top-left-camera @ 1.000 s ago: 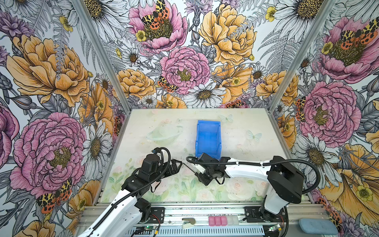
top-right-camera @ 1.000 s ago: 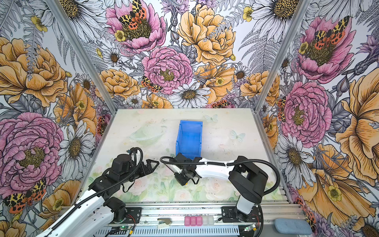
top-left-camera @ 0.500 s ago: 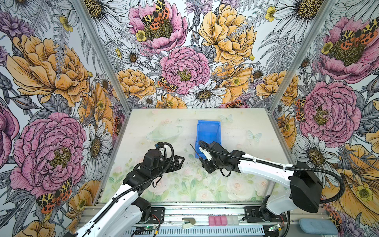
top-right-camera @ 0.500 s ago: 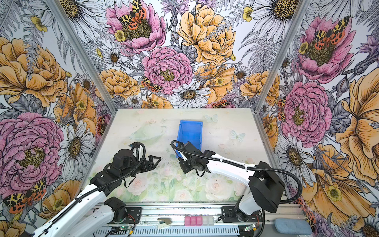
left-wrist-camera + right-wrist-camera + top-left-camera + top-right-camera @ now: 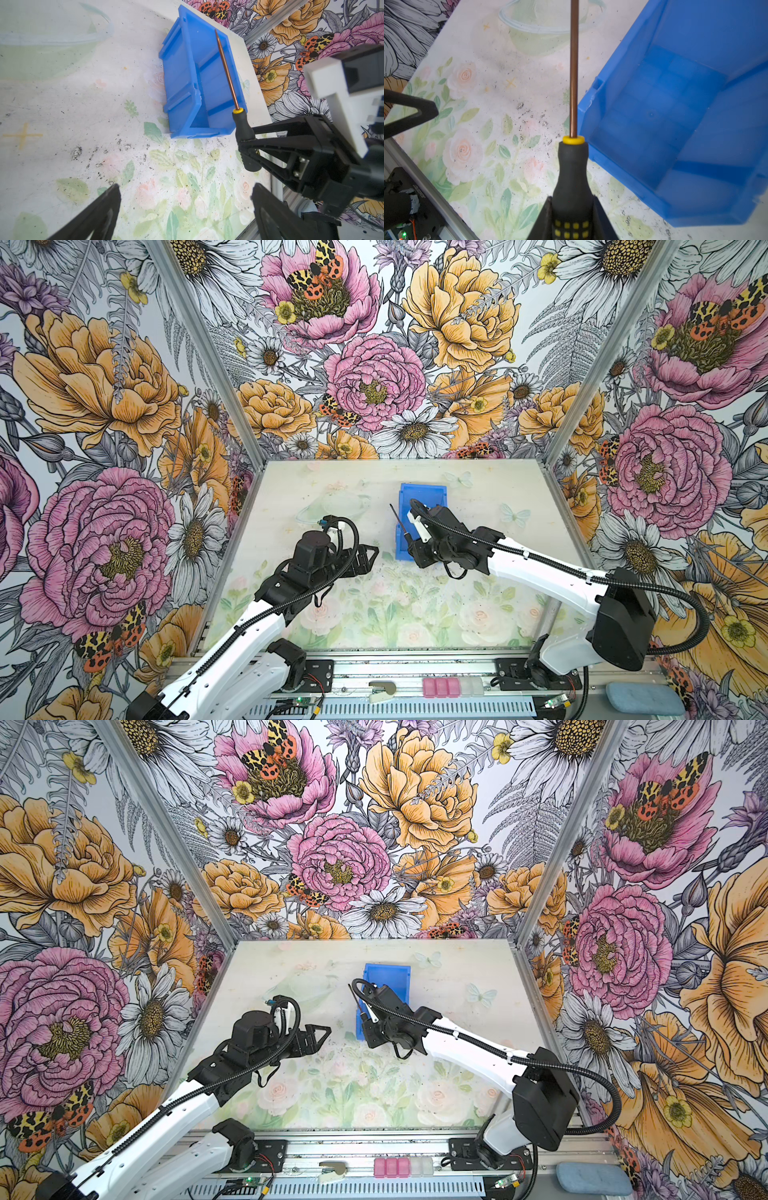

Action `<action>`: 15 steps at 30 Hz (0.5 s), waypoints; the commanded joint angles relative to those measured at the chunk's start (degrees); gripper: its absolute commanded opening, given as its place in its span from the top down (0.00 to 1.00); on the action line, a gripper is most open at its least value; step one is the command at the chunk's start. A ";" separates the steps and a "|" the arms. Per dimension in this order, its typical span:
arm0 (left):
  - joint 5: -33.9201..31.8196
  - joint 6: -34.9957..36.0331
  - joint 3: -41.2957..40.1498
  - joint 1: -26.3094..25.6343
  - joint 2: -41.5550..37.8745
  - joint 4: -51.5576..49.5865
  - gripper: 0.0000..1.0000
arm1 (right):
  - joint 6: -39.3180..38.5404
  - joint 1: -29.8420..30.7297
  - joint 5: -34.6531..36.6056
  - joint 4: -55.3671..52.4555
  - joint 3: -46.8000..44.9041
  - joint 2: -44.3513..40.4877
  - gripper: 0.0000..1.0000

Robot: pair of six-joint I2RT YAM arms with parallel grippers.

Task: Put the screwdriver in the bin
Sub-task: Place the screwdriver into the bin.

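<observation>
My right gripper is shut on the black handle of the screwdriver, and the yellow squares show between its fingers. The thin shaft points toward the back wall, raised off the table. It runs beside the left wall of the blue bin, near the bin's front corner. In the left wrist view the screwdriver hangs in front of the bin. The bin's inside is bare. My left gripper is open with nothing in it, left of the bin's front.
Flowered walls close in the table on the left, the back and the right. Along the front runs a metal rail with pink and white blocks and a blue pad at its right end. Dark specks dot the mat.
My right arm has carried the screwdriver from the table's front toward the bin, and the shaft has swung from pointing left to pointing backward. The left gripper has drifted slightly toward the back.
</observation>
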 commanded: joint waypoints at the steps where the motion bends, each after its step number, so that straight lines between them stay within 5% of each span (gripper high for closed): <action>1: -1.02 1.85 1.13 0.75 -0.44 2.02 0.01 | 3.75 -2.45 2.36 -0.75 2.40 -0.42 1.00; 15: 1.02 4.62 3.84 3.37 3.53 4.12 0.01 | 11.52 -10.39 5.40 -0.66 9.15 7.08 1.00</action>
